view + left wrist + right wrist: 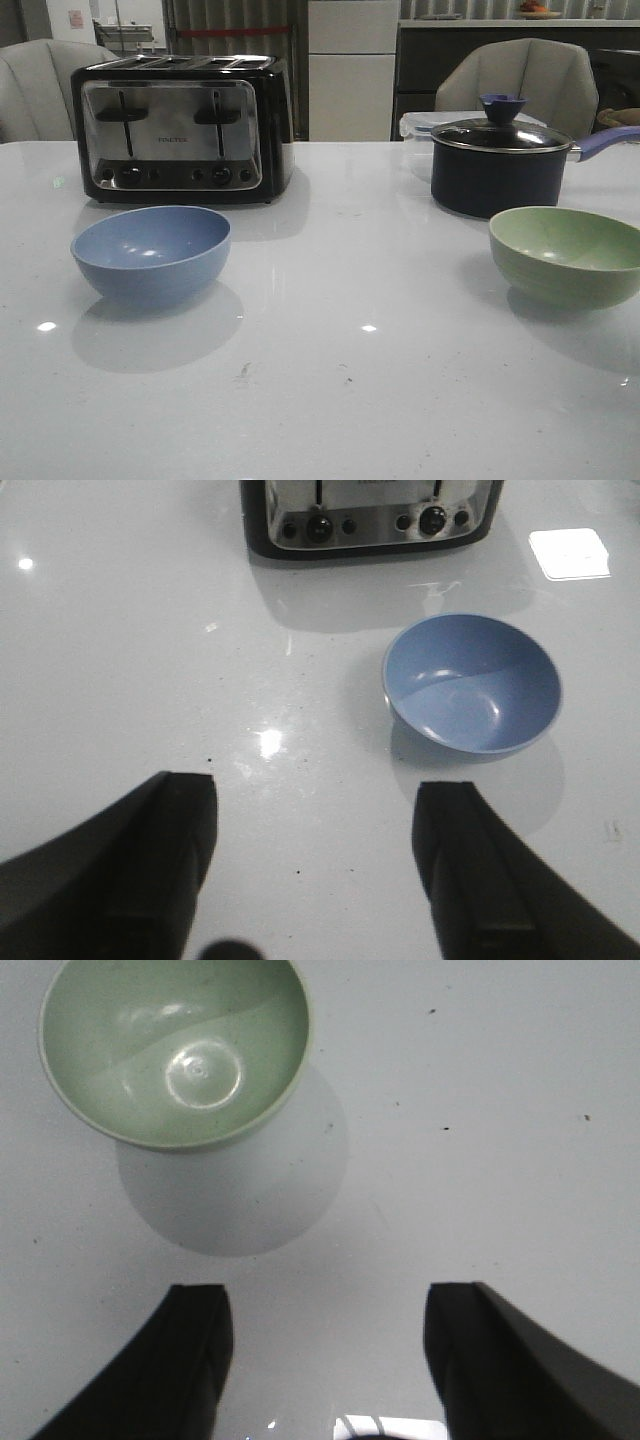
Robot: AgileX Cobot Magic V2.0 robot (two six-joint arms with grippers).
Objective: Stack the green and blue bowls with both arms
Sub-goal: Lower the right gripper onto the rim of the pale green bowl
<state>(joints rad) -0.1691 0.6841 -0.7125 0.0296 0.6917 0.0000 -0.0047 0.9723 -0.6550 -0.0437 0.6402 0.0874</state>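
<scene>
The blue bowl (151, 252) sits empty and upright at the left of the white table (340, 380), before a toaster (180, 128); the green bowl (567, 254), also empty, stands at the right near a lidded navy saucepan (500, 162). Grey chairs (520, 80) stand behind the table. The left gripper (315, 870) and right gripper (325, 1360) hover over bare tabletop, jaws spread wide, grasping nothing.

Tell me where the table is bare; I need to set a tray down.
The widest bare patch lies between the blue bowl and the green bowl, running to the near edge of the table. A narrower gap separates the toaster and the saucepan. The back corners are crowded.
</scene>
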